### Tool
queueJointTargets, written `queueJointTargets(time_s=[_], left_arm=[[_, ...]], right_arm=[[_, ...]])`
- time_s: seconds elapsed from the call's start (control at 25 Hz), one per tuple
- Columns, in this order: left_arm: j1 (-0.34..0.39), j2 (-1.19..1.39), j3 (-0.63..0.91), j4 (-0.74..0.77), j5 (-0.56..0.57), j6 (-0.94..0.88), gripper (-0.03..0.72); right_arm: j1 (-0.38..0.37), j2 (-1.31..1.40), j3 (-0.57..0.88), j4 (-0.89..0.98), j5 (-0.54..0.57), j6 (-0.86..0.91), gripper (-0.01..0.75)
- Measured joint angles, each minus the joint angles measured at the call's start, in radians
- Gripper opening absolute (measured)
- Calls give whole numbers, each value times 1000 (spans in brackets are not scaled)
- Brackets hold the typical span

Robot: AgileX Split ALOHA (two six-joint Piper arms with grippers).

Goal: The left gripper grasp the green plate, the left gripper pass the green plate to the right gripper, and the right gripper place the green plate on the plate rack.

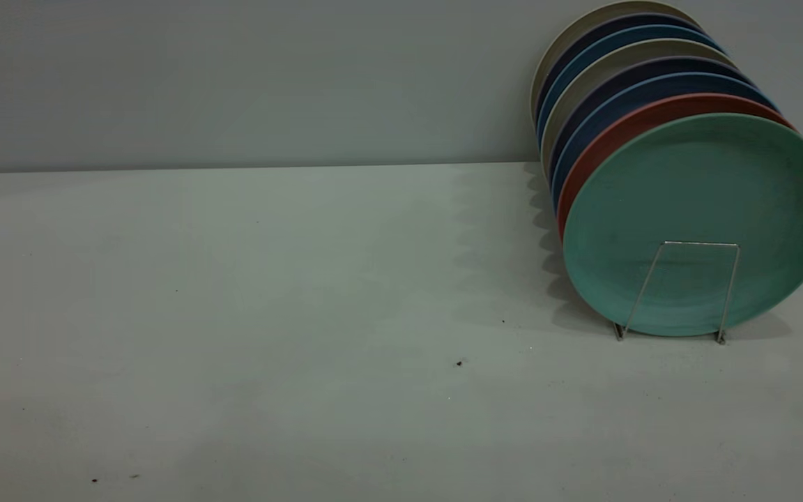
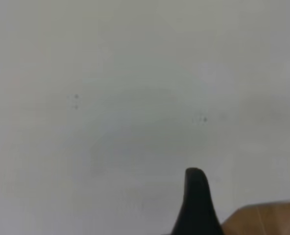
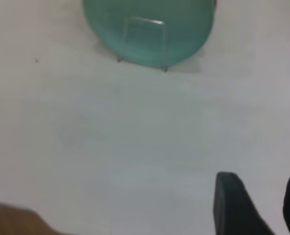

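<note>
The green plate point(image 1: 694, 209) stands on edge in the rack point(image 1: 680, 293), at the front of a row of plates on the right of the table point(image 1: 234, 314). It leans back against a salmon plate point(image 1: 607, 136); behind that come dark blue point(image 1: 624, 97) and grey plates point(image 1: 610, 63), one after another toward the wall point(image 1: 234, 77). The rack's front wire loop crosses the green plate's lower face, with its two feet on the table.

Neither arm shows in the exterior view. In the right wrist view the right gripper point(image 3: 262, 203) hangs over bare table, well apart from the plate point(image 3: 150, 24) and rack point(image 3: 145, 41), with its two dark fingers spread and nothing between them. In the left wrist view only one finger point(image 2: 196, 200) of the left gripper shows, over bare table beside a wooden edge point(image 2: 267, 220); whether that gripper is spread or pressed together cannot be told.
</note>
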Motion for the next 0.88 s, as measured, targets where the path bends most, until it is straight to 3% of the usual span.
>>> queueJointTargets(time_s=[0.88], left_arm=[[0,-10,0,0,8,-5,582]], right_arm=[[0,-30,0,3,2,0,268]])
